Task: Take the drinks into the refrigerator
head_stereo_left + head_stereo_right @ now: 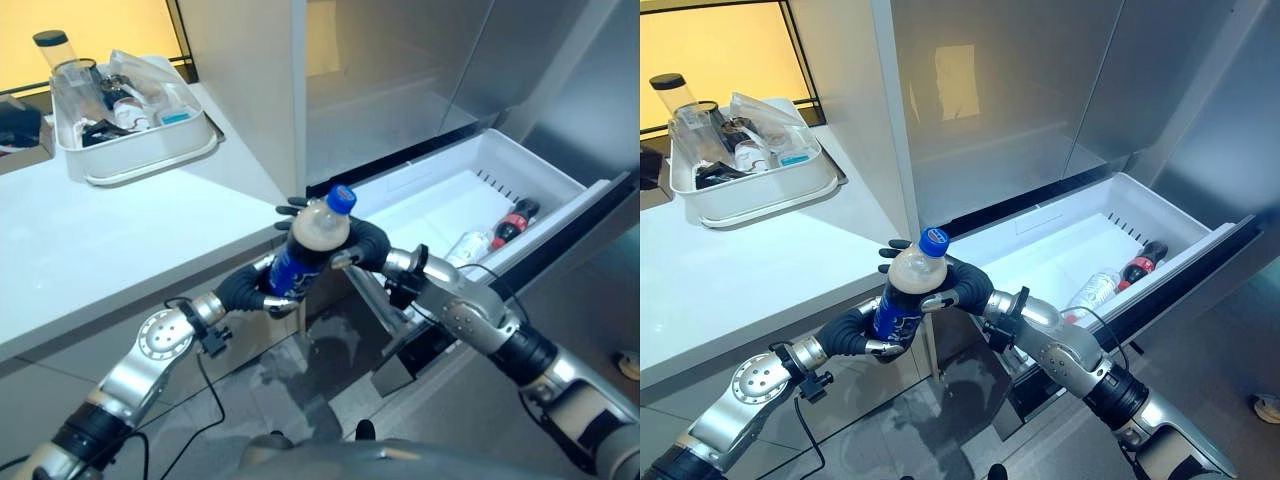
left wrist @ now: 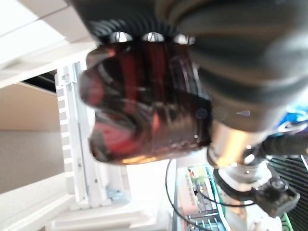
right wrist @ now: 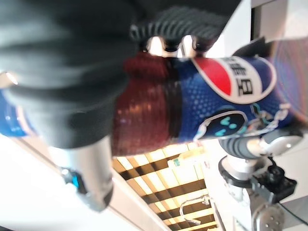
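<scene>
Cola bottle (image 1: 305, 255), blue cap: rigid, full (likely heavy), slick label; left robot hand (image 1: 250, 290) clamped low, right robot hand (image 1: 365, 245) open at shoulder.

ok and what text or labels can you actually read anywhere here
Held bottle: white characters by a round emblem on the blue label, sideways and partly cut off, not readable.
Two bottles in the drawer: labels too small.
Items in the tray: print too small.
No legible text elsewhere.
</scene>
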